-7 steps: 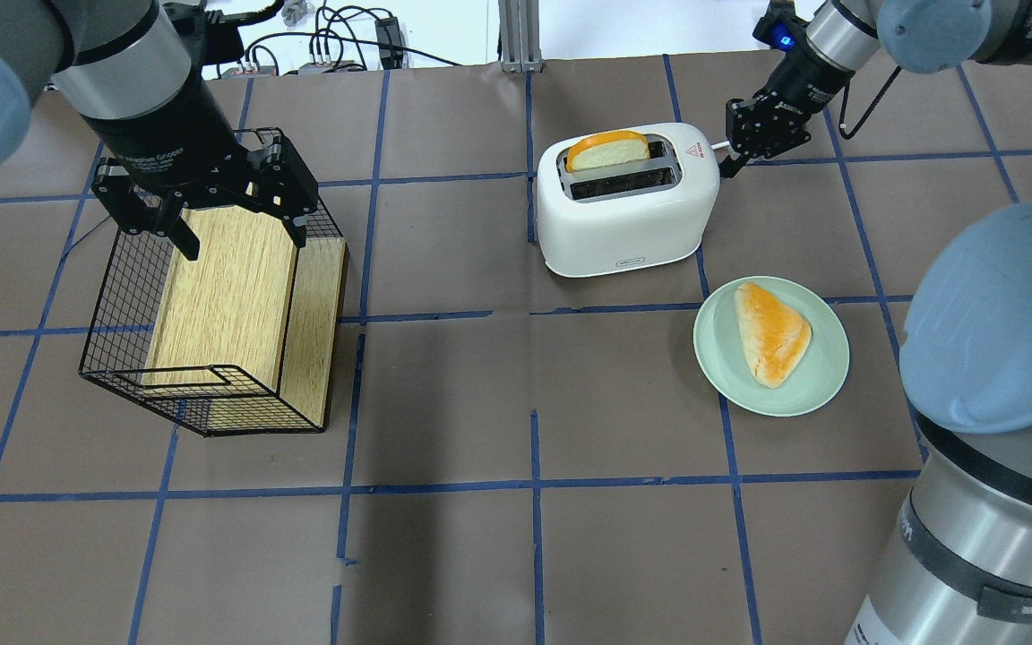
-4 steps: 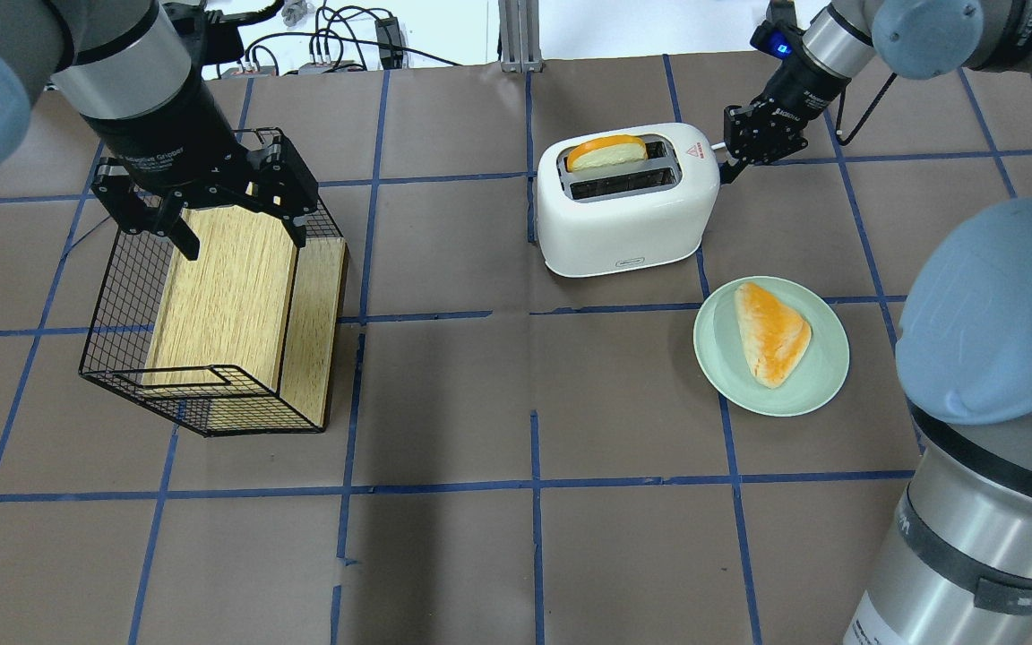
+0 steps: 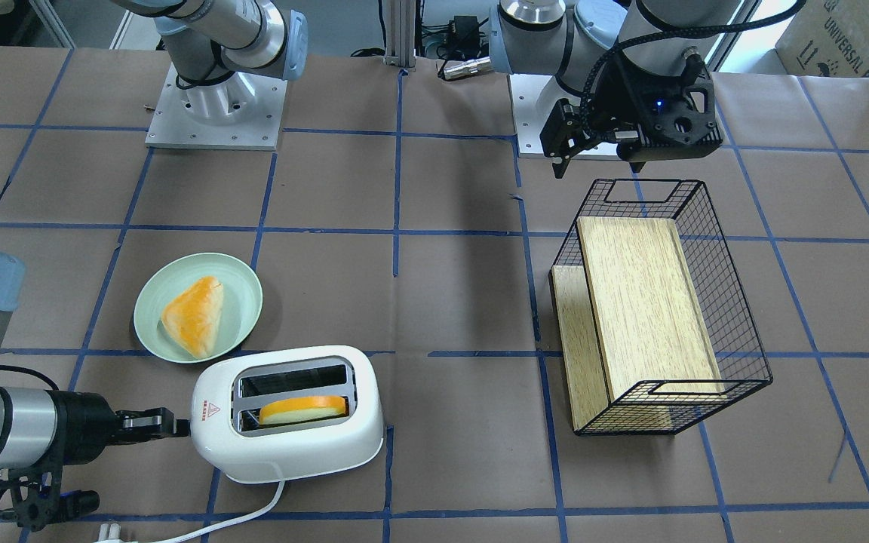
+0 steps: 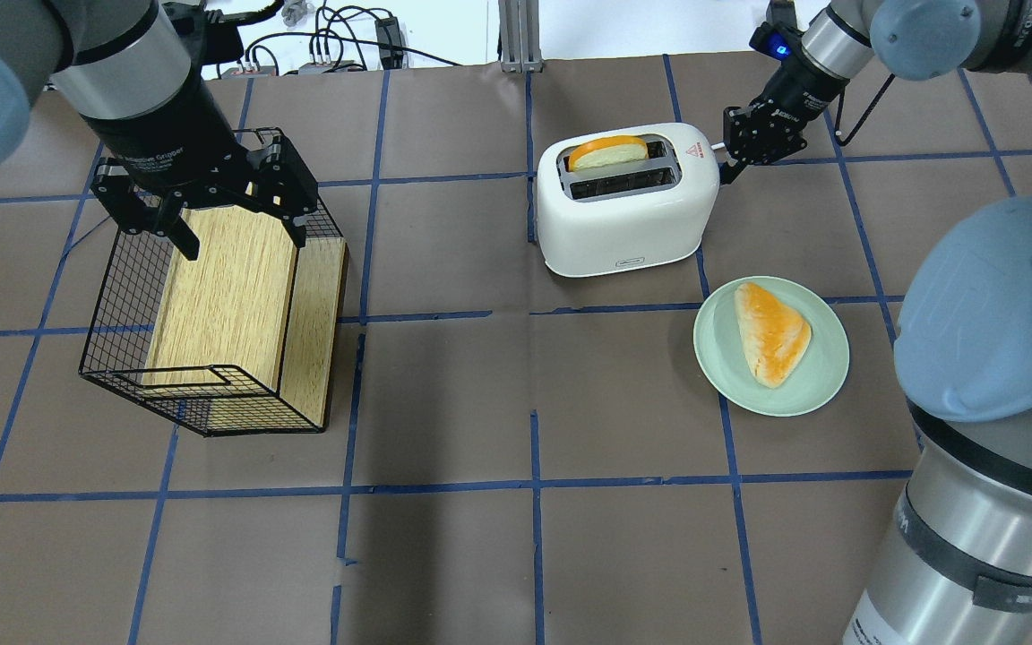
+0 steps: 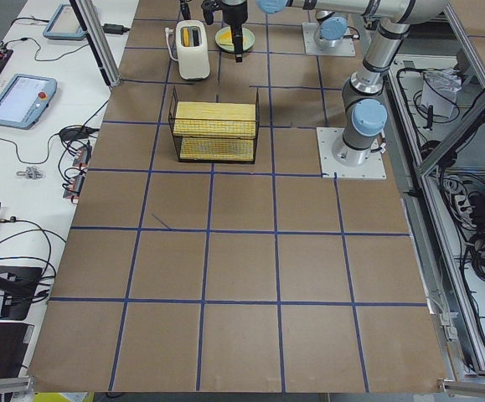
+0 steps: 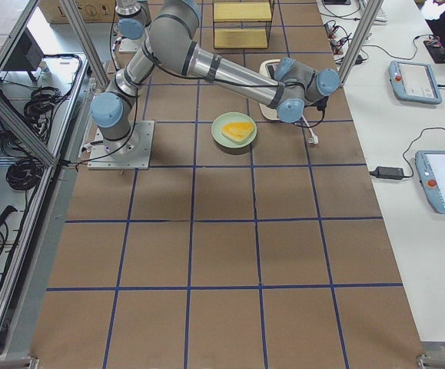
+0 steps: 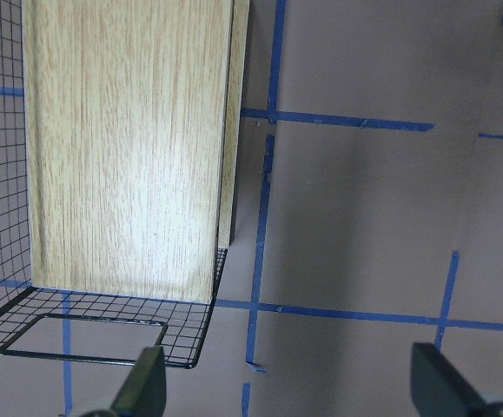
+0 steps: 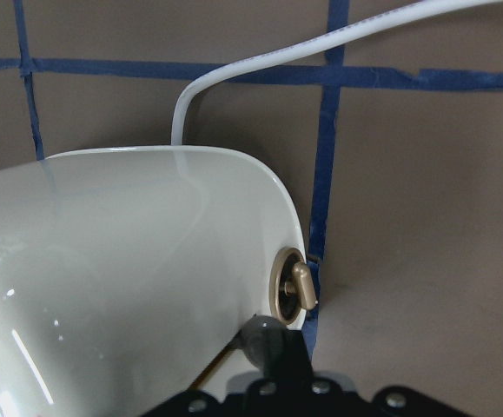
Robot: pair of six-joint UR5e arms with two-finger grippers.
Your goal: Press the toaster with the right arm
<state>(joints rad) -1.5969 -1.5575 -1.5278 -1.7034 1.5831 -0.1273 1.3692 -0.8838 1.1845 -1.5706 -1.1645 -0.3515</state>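
The white two-slot toaster (image 4: 628,210) stands at the far middle of the table, near the camera in the front view (image 3: 291,445). An orange-crusted bread slice (image 4: 607,150) sits in its far slot. My right gripper (image 4: 729,168) is shut, its tip against the toaster's right end by the red triangle mark (image 3: 213,410). The right wrist view shows that rounded end (image 8: 147,261) with a small brass knob (image 8: 296,291) and my fingertips (image 8: 267,340) just below it. My left gripper (image 4: 243,235) hangs open and empty over the black wire basket (image 4: 122,296).
A green plate (image 4: 825,381) with a bread piece (image 4: 771,331) lies just in front of the toaster's right side. The toaster's white cord (image 3: 238,516) trails behind it. The basket holds a wooden board (image 4: 229,287) at the left.
My right gripper has moved in and down against the toaster's end. The bread slice sits slightly lower in its slot. The left arm has not moved.
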